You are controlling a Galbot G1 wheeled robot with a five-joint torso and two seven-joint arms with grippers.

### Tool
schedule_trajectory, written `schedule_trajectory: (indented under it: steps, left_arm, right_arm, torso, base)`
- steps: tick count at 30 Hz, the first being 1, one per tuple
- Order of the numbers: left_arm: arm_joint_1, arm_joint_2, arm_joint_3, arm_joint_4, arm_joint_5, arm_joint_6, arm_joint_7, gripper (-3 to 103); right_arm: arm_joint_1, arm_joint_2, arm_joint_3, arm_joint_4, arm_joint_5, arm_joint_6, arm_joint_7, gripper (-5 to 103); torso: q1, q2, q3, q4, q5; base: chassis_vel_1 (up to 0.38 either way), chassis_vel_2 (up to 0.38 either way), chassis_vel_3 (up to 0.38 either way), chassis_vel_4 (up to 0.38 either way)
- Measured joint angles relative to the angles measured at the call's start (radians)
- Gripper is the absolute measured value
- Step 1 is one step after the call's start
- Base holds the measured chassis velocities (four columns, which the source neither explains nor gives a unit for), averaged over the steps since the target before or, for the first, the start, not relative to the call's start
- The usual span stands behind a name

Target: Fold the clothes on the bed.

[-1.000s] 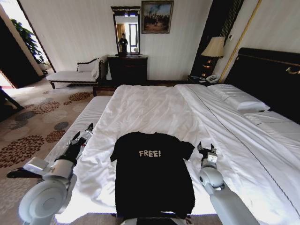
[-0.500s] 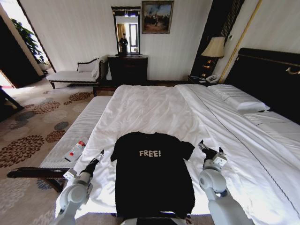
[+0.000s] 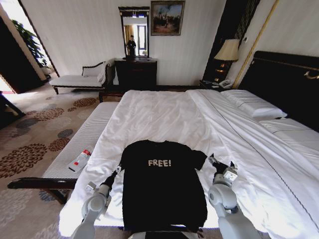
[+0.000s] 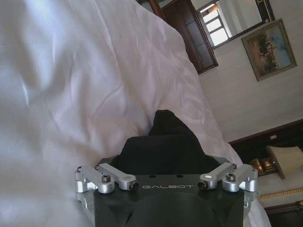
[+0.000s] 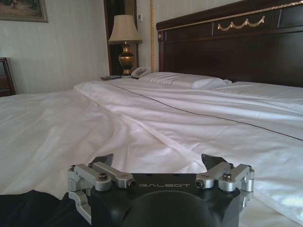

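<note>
We saw the bed (image 3: 164, 114) taking up most of the room ahead, its white sheets wrinkled, pillows (image 3: 251, 107) against the dark headboard (image 3: 286, 79). The T-shirt (image 3: 162, 184) lay flat near the foot edge closest to the robot, black, chest up, its white "FREE!" lettering readable, both sleeves spread. A pale bench (image 3: 82, 142) ran alongside the bed on the left with a small bottle (image 3: 79, 159) resting on it. The left gripper (image 3: 117, 169) sat just beside the shirt's left sleeve; its fingers were parted. The right gripper (image 3: 222, 164) rested on the sheet just off the right sleeve, fingers spread wide and holding nothing.
</note>
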Motion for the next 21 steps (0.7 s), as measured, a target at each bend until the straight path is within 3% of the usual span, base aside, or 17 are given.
schedule_trajectory:
  steps: [10, 16, 21]
  left_arm:
    - [-0.066, -0.05, 0.005, 0.052, -0.02, 0.002, -0.036, 100]
    - [-0.073, -0.05, -0.027, -0.04, -0.048, 0.001, -0.055, 100]
    - [-0.044, -0.021, -0.072, -0.195, -0.098, 0.001, -0.085, 100]
  right_arm:
    - [0.004, -0.005, -0.004, 0.002, -0.001, -0.003, 0.002, 100]
    - [0.008, -0.006, -0.007, -0.005, -0.001, -0.005, 0.003, 100]
    - [0.012, -0.005, -0.01, -0.005, -0.001, -0.011, 0.003, 100]
  torso:
    - [0.0, 0.0, 0.0, -0.0001, -0.0002]
    - [0.0, 0.0, 0.0, 0.0, -0.0002]
    - [0.0, 0.0, 0.0, -0.0001, -0.0002]
  base:
    - [0.0, 0.0, 0.0, 0.0]
    - [0.0, 0.0, 0.0, 0.0]
    - [0.0, 0.0, 0.0, 0.0]
